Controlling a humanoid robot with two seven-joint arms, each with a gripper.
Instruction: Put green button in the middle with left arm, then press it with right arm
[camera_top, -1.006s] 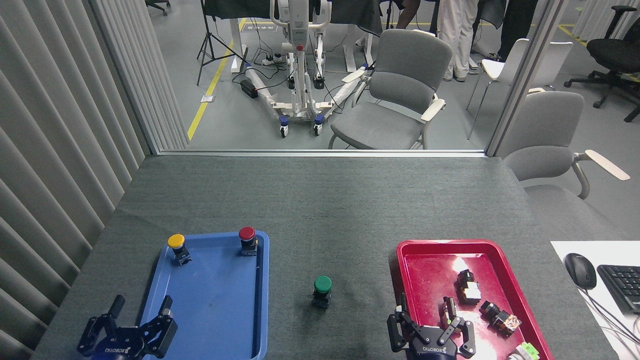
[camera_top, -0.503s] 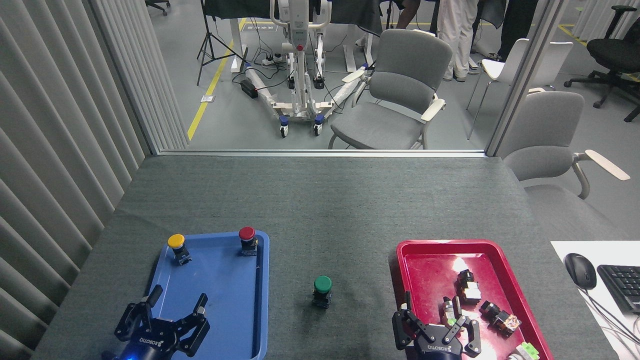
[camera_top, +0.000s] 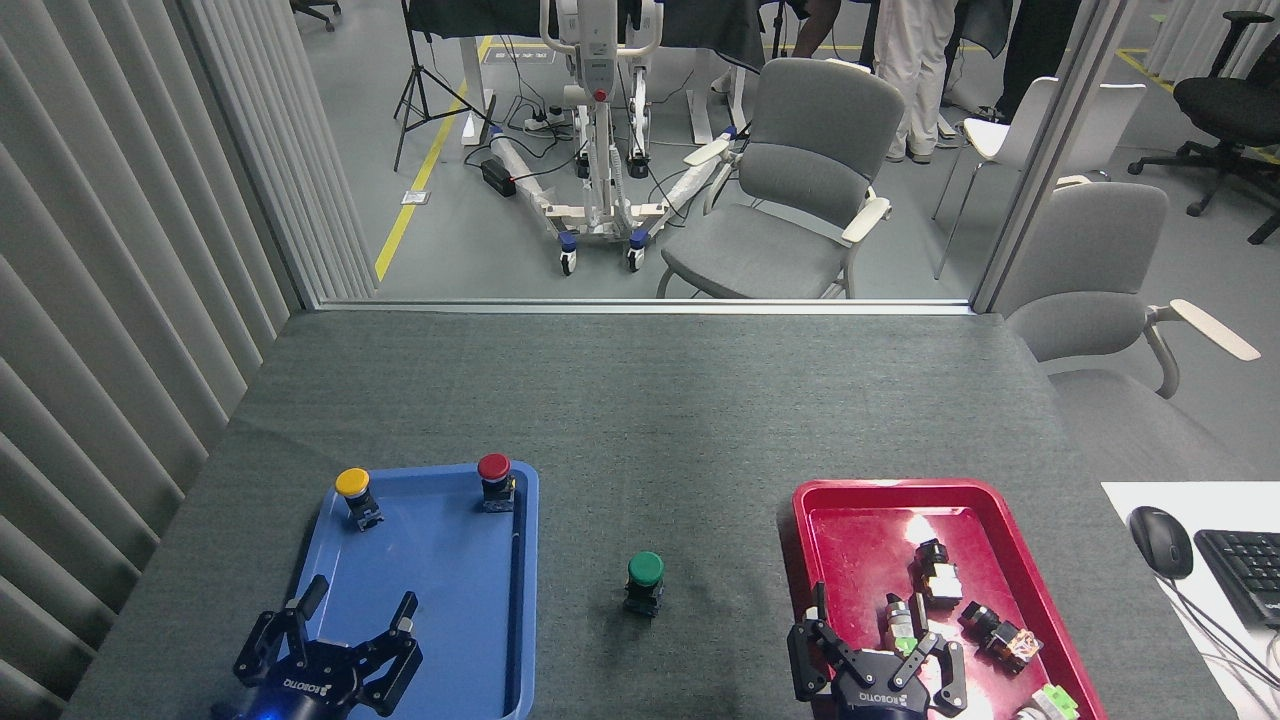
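Your left gripper (camera_top: 345, 615) sits low at the near edge of the view with its fingers (camera_top: 403, 611) spread wide and nothing between them; it hangs over the near end of the blue tray (camera_top: 440, 640), and a blue glow shows at its base. Ahead of it, at the tray's far end, stand the yellow button (camera_top: 353, 485) slightly to its left and the red button (camera_top: 494, 470) off to its right, both upright and well clear of the fingers. The green button (camera_top: 645, 572) stands upright on the grey table cloth (camera_top: 640, 400), to the right of your left gripper and a little ahead of it, outside the blue tray and roughly midway between the two trays; neither gripper touches it.

Your right gripper (camera_top: 880, 645) is likewise low at the near edge, fingers splayed apart and holding nothing; from it the green button lies to the left and ahead, well apart. This gripper hovers over the near part of the red tray (camera_top: 850, 520); several small dark switch parts (camera_top: 935, 575) lie loose in that tray just ahead of it and to its right, one close to its fingertips, though you cannot tell whether they touch. Further right, beyond the red tray, a mouse (camera_top: 1160, 540) and a keyboard (camera_top: 1240, 570) rest on a white surface; beyond the table's far edge stands a grey chair (camera_top: 800, 170).
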